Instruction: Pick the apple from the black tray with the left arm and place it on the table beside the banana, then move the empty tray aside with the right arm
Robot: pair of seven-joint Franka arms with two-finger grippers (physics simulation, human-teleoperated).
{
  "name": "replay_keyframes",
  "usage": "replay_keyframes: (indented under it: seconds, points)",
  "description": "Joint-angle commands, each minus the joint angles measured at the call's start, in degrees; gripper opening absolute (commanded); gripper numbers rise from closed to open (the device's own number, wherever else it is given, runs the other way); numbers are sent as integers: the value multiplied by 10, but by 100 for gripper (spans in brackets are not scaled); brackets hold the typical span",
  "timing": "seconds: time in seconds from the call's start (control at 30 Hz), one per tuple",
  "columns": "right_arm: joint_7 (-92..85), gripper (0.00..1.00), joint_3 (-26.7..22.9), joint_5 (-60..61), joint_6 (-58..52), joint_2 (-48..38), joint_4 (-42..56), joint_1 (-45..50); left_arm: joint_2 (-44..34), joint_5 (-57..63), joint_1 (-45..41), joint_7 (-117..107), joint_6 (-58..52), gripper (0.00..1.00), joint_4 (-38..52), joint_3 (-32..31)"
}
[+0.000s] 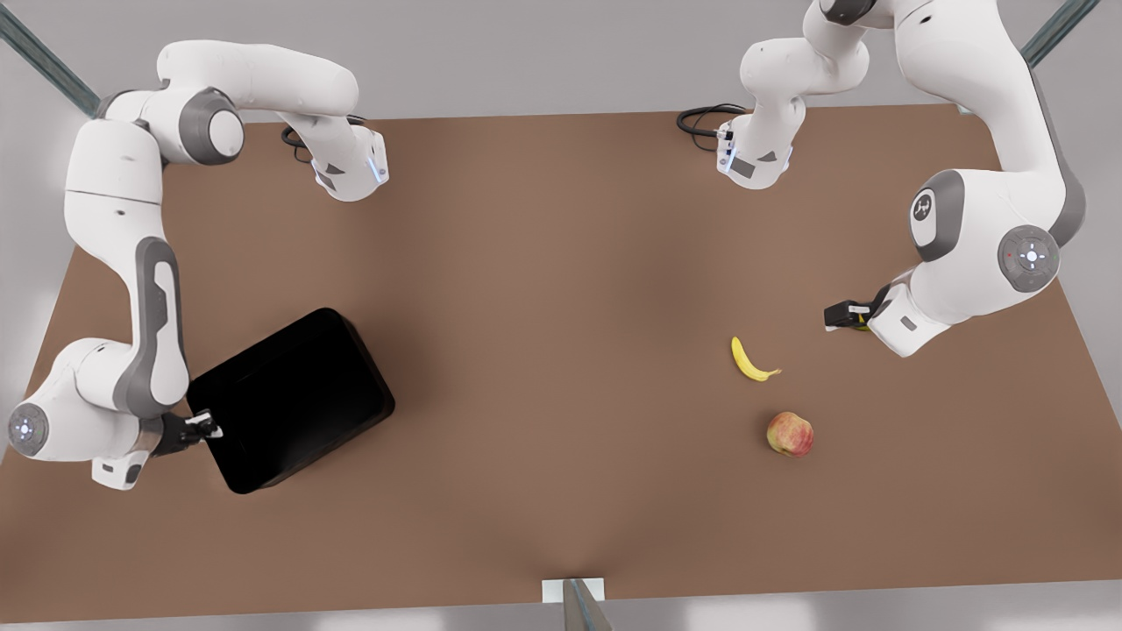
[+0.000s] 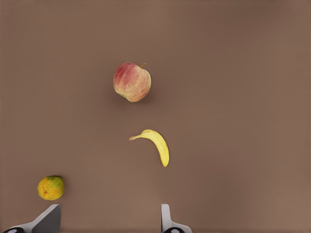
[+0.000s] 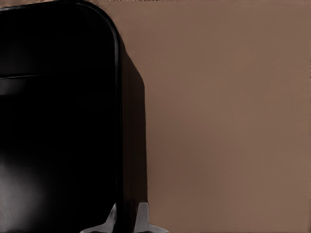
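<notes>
The apple (image 1: 790,434) already sits on the table (image 1: 543,263) just beside the banana (image 1: 752,360), toward the edge at the front view's right, so the step in hand looks like shifting the empty black tray (image 1: 294,399), which lies askew near the opposite edge. The right gripper (image 1: 203,427) has its fingers (image 3: 142,217) pinched narrowly across the tray's rim; a low, steady drag would likely keep that thin hold from slipping. The left gripper (image 1: 844,315) waits near the fruit, fingers (image 2: 165,219) spread wide and empty, a small yellow-green fruit (image 2: 51,187) close by it.
</notes>
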Motion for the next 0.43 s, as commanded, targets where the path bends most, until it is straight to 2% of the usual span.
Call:
replay_keyframes:
  seconds: [0.0, 0.03, 0.07, 0.13, 0.23, 0.3, 0.33, 0.4]
  points:
    - [-202, 56, -1, 2, 38, 1, 0, 0, -1, 1, 0, -7, 0, 100, 0, 0]
    - [-200, 72, -1, 4, 38, 1, 1, 0, -1, 1, -1, -13, 0, 100, 0, 0]
    - [-198, 82, -1, 5, 38, 1, 1, 0, -1, 1, -1, -18, 0, 100, 0, 0]
    - [-190, 94, 1, 28, 28, -7, 1, -1, -1, 1, -1, -17, 0, 100, 0, 0]
    - [42, 96, 5, 31, -104, -141, 1, 86, -1, 1, -1, -17, 0, 100, 0, 0]
    - [338, 95, 12, 38, -159, -226, -25, 154, -1, 1, -1, -17, 0, 100, 0, 0]
    - [406, 94, 12, 31, -165, -257, -44, 172, -1, 1, -1, -17, 0, 100, 0, 0]
    - [426, 93, 9, -13, -196, -270, -34, 170, -1, 1, -1, -17, 0, 100, 0, 0]
